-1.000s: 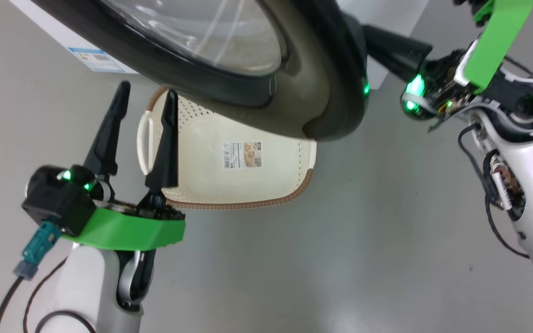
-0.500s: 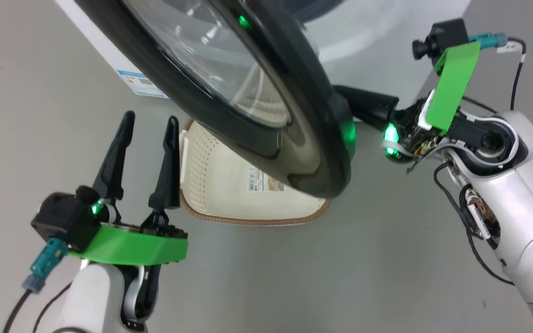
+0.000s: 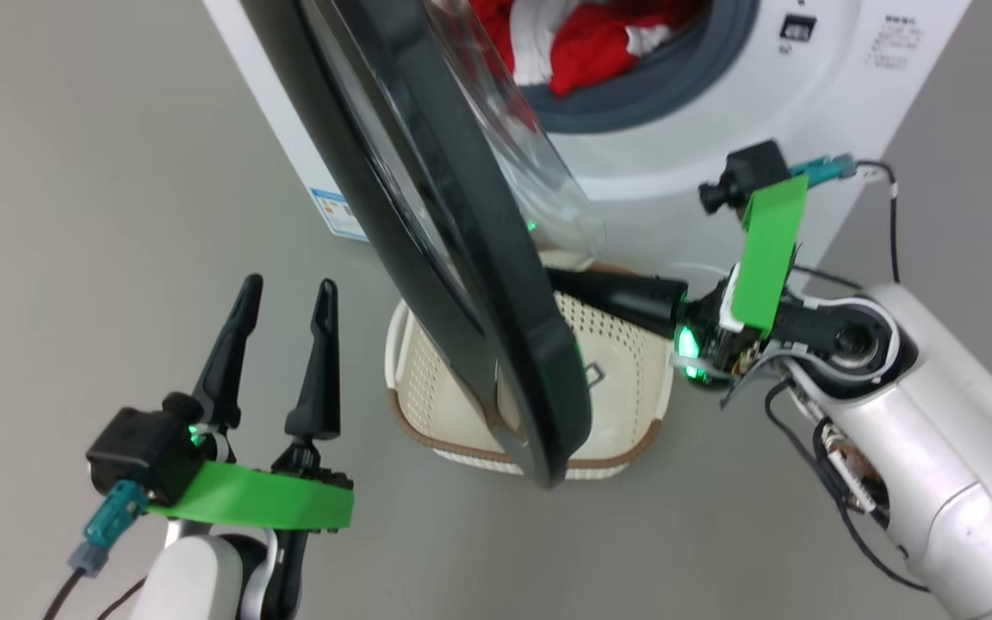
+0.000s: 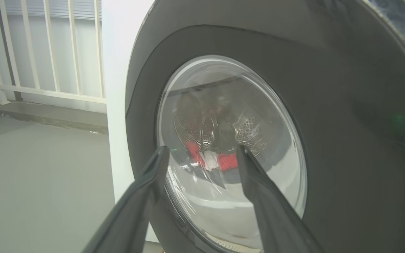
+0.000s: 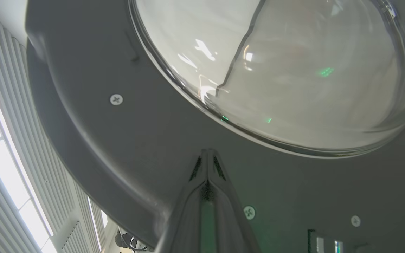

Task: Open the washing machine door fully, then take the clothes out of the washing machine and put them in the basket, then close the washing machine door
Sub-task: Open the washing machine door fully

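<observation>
Swung wider, the washing machine door (image 3: 461, 258) stands edge-on, its free edge pointing near; right gripper (image 5: 207, 156), pressed together, seemingly touches its inner face; left gripper (image 3: 288, 293) spread.

Clothes (image 3: 599, 43) inside washing machine (image 3: 806, 112) (basket (image 3: 634, 387) in front).

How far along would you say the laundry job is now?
Done: the washing machine door is unlatched and swung partly open. In hand: the shut right gripper touches its inner face, seemingly pushing it wider; the left gripper is open and empty. Left: the red clothes are inside the washing machine, the basket looks empty, and the door needs closing only once the clothes are in the basket.
</observation>
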You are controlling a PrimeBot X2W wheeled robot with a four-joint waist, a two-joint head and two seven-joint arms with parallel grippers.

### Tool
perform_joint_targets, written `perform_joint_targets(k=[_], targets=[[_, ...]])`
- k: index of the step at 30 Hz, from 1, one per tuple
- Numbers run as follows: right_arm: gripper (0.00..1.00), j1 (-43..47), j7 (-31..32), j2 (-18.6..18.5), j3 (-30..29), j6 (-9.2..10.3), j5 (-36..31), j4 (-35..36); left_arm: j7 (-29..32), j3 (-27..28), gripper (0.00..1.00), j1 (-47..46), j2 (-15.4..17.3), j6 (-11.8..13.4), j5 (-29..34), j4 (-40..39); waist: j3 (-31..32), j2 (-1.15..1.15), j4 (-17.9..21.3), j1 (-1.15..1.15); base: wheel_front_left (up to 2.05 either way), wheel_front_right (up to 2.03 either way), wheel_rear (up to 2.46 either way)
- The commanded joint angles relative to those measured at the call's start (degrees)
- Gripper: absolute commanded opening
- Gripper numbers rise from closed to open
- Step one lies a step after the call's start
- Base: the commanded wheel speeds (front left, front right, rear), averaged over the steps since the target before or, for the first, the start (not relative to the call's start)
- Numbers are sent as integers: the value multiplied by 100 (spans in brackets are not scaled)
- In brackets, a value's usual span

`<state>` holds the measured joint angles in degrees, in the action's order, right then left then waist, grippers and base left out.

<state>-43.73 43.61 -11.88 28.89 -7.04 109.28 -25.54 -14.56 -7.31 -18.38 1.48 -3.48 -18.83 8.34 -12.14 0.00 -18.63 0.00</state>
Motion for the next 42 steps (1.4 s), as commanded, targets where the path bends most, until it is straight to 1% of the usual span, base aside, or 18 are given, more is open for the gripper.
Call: perform_joint_targets(k=[1,8,9,19,32,39,42], targets=[[0,118,66,159,124,-45,0,126,-44,178,100,50,140,33,-47,-102,340,0,-260,0,0,0,0],[0,345,60,285,377,-45,-34,-43,-44,116,100,219,140,50,-43,22,734,0,-596,0,0,0,0],[0,345,60,285,377,-45,-34,-43,-44,116,100,219,140,50,-43,22,734,0,-596,0,0,0,0],[0,392,-55,437,526,-45,-135,-215,-44,-23,100,301,140,91,-77,150,841,0,-1147,0,0,0,0],[0,37,102,651,659,-45,-202,-592,-44,251,100,525,140,219,-136,-144,639,0,-1265,0,0,0,0],[0,-78,115,722,678,-45,-311,-732,-44,306,100,604,140,255,-178,-242,565,0,-1285,0,0,0,0],[0,-89,69,722,706,-45,-464,-727,-44,341,100,622,140,252,-215,-311,567,0,-1284,0,0,0,0]])
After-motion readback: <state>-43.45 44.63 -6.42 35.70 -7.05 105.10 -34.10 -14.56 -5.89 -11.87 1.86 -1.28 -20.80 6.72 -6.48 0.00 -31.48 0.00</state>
